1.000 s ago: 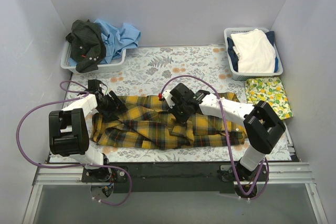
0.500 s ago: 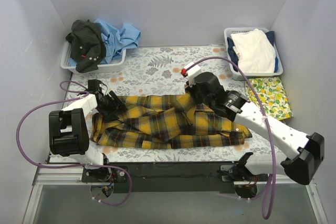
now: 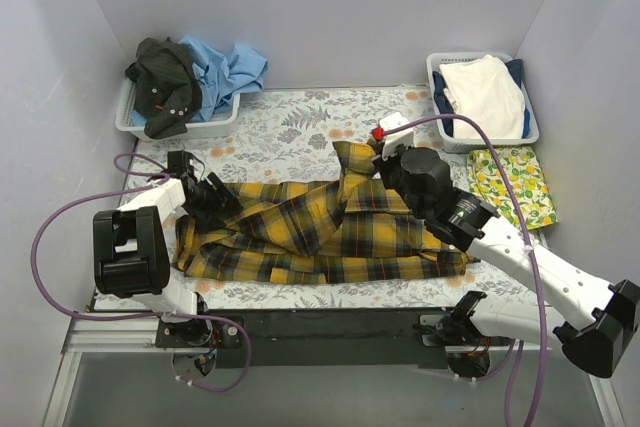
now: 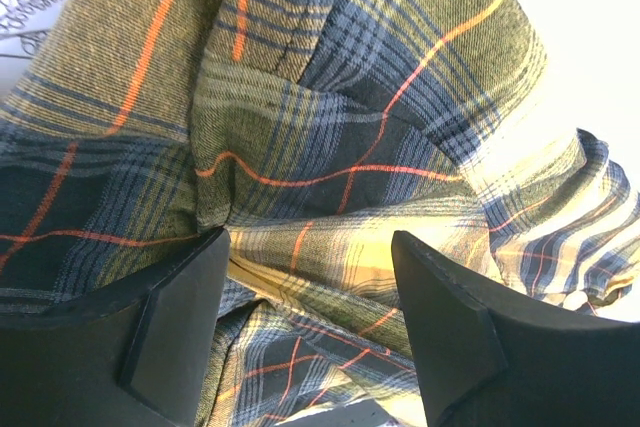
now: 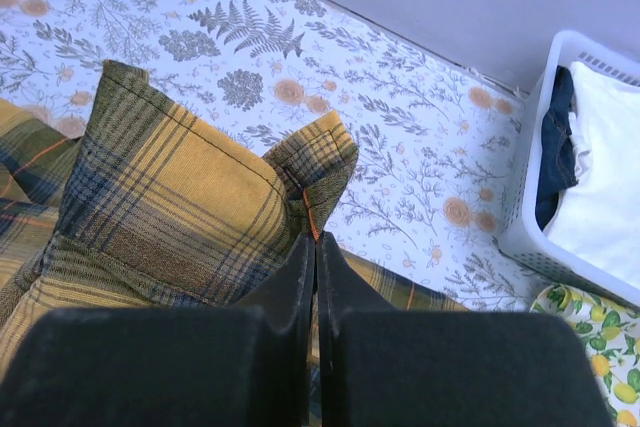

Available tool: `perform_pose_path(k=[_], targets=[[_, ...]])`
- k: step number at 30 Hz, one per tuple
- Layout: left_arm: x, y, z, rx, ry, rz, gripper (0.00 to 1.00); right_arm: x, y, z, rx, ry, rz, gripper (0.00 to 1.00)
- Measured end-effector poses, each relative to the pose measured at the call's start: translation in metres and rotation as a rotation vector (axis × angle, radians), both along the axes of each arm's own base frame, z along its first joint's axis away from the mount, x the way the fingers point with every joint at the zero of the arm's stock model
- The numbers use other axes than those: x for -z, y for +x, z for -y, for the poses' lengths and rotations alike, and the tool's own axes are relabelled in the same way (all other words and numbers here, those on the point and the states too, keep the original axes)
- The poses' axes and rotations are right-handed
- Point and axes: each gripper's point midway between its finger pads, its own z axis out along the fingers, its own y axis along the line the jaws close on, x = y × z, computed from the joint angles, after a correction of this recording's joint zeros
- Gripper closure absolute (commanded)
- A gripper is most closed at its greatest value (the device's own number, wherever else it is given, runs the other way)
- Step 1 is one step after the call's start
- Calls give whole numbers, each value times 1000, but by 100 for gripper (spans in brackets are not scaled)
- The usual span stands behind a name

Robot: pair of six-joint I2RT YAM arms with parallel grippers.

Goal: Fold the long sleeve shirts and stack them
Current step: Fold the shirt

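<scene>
Right gripper (image 5: pixel 316 247): pinched shirt (image 5: pixel 170 177) edge vanishes between jaws; in top view, tips hidden under own wrist. Left gripper (image 4: pixel 308 244): finger bases cut by bottom edge. Shirt fills left wrist frame, cut on every side, right part washed out white. Basket (image 5: pixel 530 232) cut by right edge in right wrist view; contents are clothes. Lemon cloth (image 5: pixel 590 347) cut at corner. Worktop (image 5: pixel 400 147) under shirt hidden.

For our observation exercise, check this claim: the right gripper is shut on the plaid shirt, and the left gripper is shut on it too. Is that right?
Not quite. The right gripper is shut on the plaid shirt, but the left gripper is open: the left wrist view shows its fingers spread apart above the cloth.
</scene>
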Motion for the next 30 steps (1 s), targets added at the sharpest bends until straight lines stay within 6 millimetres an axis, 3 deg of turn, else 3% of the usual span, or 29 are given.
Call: perform_pose_path(k=[6, 13, 16, 21, 30], targets=[[-9, 7, -7, -17, 41, 21, 33, 1, 12, -7, 2, -1, 35, 99], [-74, 41, -21, -66, 109, 237, 32, 41, 21, 2, 45, -23, 22, 99], [-98, 48, -23, -78, 121, 310, 32, 47, 27, 8, 90, -29, 24, 99], [-101, 48, -23, -79, 118, 317, 32, 47, 32, 24, 173, -20, 53, 99], [-101, 47, -8, -35, 43, 325, 33, 68, 19, 54, 274, 5, 46, 99]])
